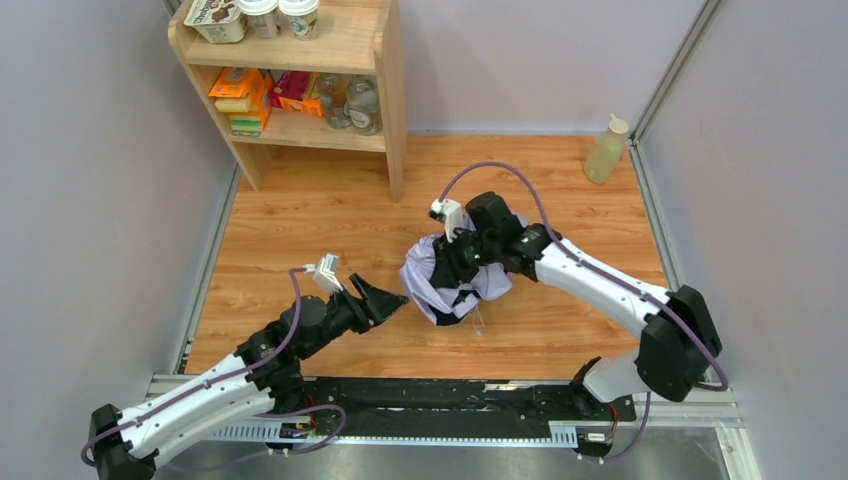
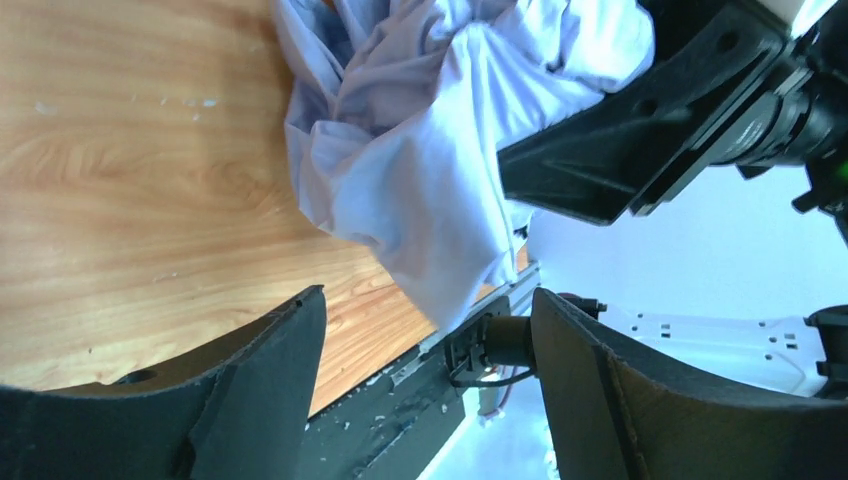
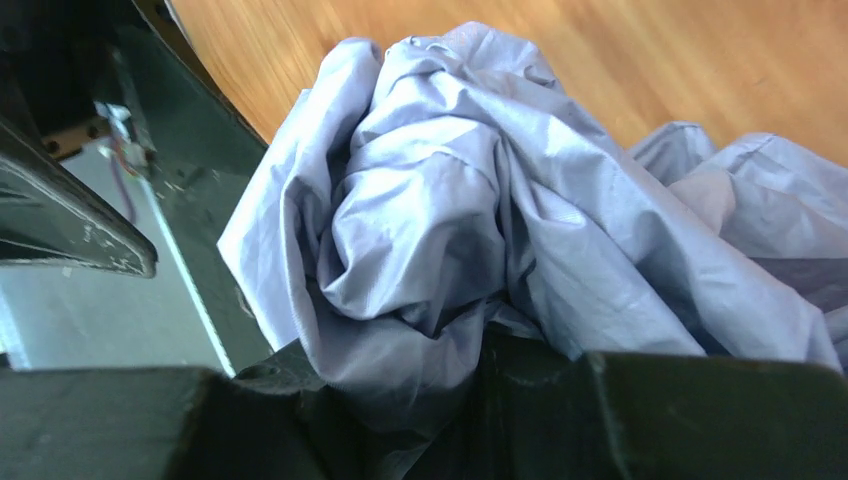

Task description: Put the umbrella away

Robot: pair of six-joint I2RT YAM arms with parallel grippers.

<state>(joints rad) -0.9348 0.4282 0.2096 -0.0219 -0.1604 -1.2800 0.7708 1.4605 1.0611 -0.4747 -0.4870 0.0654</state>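
Right end effector (image 1: 458,262) pinches the crumpled lilac canopy of the umbrella (image 1: 422,275), which is bunched at its fingertips over the wooden counter (image 1: 320,215), while left end effector (image 1: 392,298), just beside the fabric, stands spread wide, gripping nothing.

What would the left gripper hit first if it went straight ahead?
Most likely the umbrella, its bunched lilac fabric lying just ahead of the open left gripper, though depth is unclear.
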